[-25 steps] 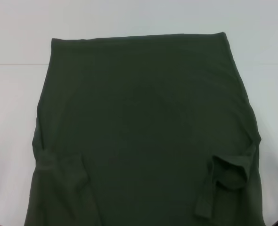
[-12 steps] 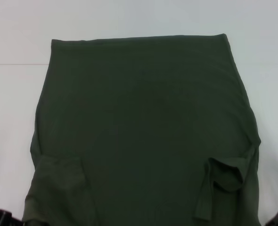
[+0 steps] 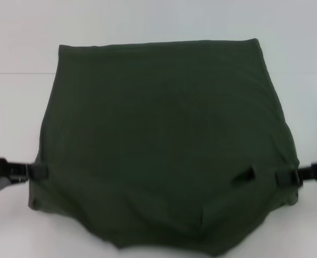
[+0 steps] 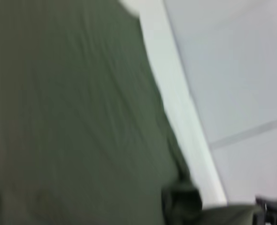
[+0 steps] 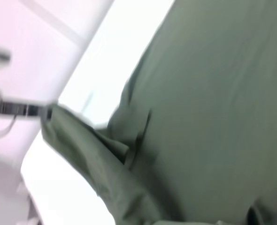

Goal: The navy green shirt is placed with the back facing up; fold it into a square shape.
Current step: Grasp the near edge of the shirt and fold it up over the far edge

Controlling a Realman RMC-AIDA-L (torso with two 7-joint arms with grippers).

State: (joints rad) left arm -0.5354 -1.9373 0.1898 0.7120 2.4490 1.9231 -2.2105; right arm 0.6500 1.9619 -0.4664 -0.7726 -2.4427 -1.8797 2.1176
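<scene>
The navy green shirt (image 3: 158, 123) covers most of the white table in the head view, its far hem straight at the back. Its near part is raised off the table and sags in the middle between the two grippers. My left gripper (image 3: 38, 172) is shut on the shirt's left edge. My right gripper (image 3: 283, 178) is shut on the right edge at about the same height. Dark green fabric (image 4: 73, 117) fills the left part of the left wrist view. In the right wrist view the shirt (image 5: 213, 93) shows a lifted fold stretching away toward the other arm.
The white table (image 3: 13, 118) shows bare strips to the left, right and behind the shirt. A faint seam line (image 3: 19, 72) crosses the table near the far hem.
Both grippers have come in from the bottom corners, taken the shirt's near edge and lifted it up and toward the far hem. The folded-in sleeves are now covered.
</scene>
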